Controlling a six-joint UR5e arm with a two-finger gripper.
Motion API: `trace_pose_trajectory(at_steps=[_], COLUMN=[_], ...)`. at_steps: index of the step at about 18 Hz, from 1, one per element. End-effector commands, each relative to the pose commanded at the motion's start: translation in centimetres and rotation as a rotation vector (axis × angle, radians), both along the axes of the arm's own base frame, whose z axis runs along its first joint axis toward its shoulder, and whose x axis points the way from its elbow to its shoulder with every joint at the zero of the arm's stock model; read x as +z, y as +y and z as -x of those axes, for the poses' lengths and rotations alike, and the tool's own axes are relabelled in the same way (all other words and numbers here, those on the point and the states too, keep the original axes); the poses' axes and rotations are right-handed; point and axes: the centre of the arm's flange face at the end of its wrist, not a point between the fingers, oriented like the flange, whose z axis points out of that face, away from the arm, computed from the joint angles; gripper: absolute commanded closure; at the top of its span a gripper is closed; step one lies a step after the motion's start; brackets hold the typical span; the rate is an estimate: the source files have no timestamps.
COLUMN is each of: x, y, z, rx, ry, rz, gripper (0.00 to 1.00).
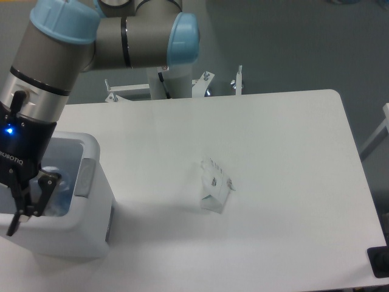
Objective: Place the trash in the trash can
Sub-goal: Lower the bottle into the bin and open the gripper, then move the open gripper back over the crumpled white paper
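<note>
tool (17, 204) cut off at left over trash can (91, 234), grip unclear; bottle (56, 190) blurred inside; packet (215, 185) on table (292, 158)

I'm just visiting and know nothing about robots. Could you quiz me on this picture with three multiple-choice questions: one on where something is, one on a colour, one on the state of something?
1. Where does the paper packet lie?
A. in the bin
B. on the table, right of the bin
C. in the hand

2. What colour is the small light on the robot's wrist?
A. red
B. green
C. blue

3. Where is the hand?
A. over the bin's opening
B. over the packet
C. beyond the table's right edge

Answers:
1 B, it rests on the bare white table, apart from the trash can.
2 C, a blue dot glows there.
3 A, its fingers hang above the bin's open top.
</note>
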Motion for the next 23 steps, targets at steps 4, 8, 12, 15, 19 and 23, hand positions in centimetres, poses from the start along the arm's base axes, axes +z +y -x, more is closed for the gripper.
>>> trace_pose_trajectory(at_steps=[4,8,12,15,19,23], x=[-0.4,-2.9,-7.2,-9.9,-16.1,-20.7], y=[-1.0,-4.6,-9.7,-12.7,-16.6,-18.2], z=[3.4,11.1,17.6,21.6,24.3,24.2], rx=[0.051,0.178,0.244,0.307,0.347,0.347], ry=[-0.004,-0.025,0.004,-0.022,-0.001,0.094], rz=[0.011,0.061,0.137,0.18,0.31,0.467], gripper=[0.0,0.0,0.0,0.0,0.0,0.0])
